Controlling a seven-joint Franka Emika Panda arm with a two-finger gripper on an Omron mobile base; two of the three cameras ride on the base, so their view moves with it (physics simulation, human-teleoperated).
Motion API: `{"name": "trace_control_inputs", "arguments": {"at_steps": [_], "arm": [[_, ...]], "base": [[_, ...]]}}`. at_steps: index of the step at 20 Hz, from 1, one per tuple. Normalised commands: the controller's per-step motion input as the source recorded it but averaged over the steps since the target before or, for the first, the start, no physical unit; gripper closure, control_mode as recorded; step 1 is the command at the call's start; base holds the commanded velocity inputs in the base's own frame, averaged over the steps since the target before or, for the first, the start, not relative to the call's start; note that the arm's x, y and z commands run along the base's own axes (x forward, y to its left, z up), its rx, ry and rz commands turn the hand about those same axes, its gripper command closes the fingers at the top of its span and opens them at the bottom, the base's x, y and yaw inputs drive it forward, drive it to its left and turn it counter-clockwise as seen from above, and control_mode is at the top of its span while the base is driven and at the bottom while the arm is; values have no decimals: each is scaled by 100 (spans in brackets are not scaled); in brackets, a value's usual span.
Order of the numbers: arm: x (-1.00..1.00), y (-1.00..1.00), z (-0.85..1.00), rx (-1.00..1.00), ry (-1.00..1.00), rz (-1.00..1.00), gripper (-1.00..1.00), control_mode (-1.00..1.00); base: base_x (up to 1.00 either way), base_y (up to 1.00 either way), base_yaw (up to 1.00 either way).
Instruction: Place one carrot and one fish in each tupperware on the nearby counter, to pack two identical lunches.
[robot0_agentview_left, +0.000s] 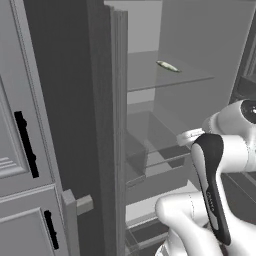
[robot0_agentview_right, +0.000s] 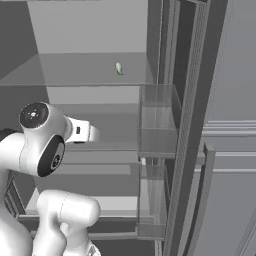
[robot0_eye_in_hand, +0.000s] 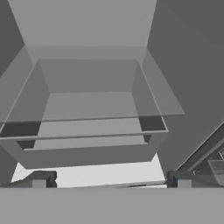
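A small pale silvery-green fish (robot0_agentview_left: 168, 66) (robot0_agentview_right: 119, 68) lies on the upper glass shelf (robot0_agentview_left: 145, 77) of an open fridge. My gripper (robot0_eye_in_hand: 111, 181) is open with nothing between its fingertips (robot0_eye_in_hand: 43, 179). It points into the fridge at a level below the fish shelf. It faces a translucent grey drawer (robot0_eye_in_hand: 89, 109) that looks empty. The white hand (robot0_agentview_left: 190, 136) (robot0_agentview_right: 82, 131) sits well below the fish. Carrots, the tupperware and the counter are out of view.
The fridge door (robot0_agentview_left: 112, 125) stands open edge-on, with clear door bins (robot0_agentview_left: 136, 160) (robot0_agentview_right: 157, 120) close beside the arm. Grey panelled cabinets with black handles (robot0_agentview_left: 26, 145) stand to the left. Lower shelves and a bottom drawer (robot0_agentview_right: 100, 205) lie under the hand.
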Motion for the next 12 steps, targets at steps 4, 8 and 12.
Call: {"name": "trace_control_inputs", "arguments": {"at_steps": [4,8,12], "arm": [[29,-5,34,0,-4,0,-100,-100],[30,0,59,0,-9,0,-100,-100],[21,0,66,0,-3,0,-100,-100]], "base": [[0,0,0],[0,0,0],[0,0,0]]}}
